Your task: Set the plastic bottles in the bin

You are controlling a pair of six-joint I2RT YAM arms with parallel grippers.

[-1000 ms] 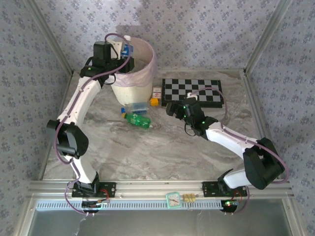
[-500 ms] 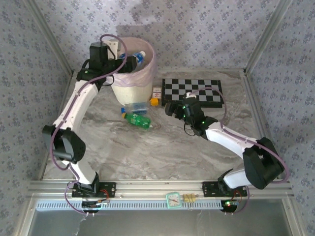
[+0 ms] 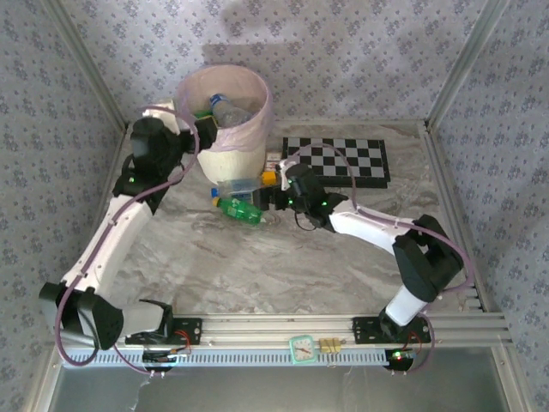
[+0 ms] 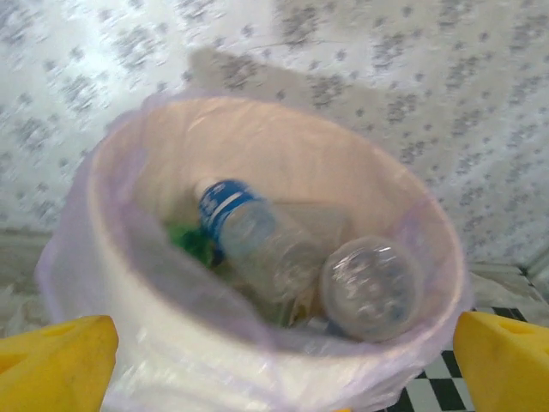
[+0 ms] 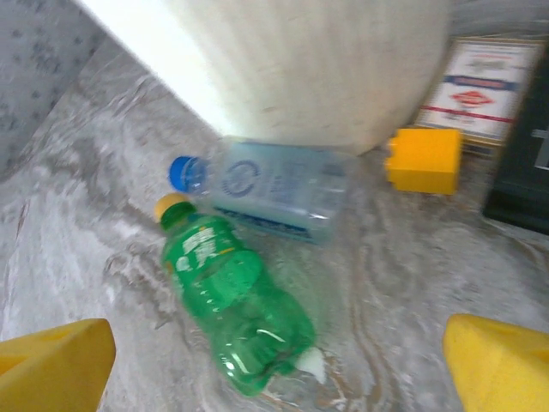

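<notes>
Right claw (image 5: 274, 371), wide open and empty, faces the lying green plastic bottle (image 5: 233, 302): probably light, squashy, slick; grasp its labelled middle. Left claw (image 4: 279, 367) gapes empty.

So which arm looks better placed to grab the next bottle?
Right, probably: the right gripper hovers open beside the green bottle and clear bottle; the left gripper is at the bin.
</notes>
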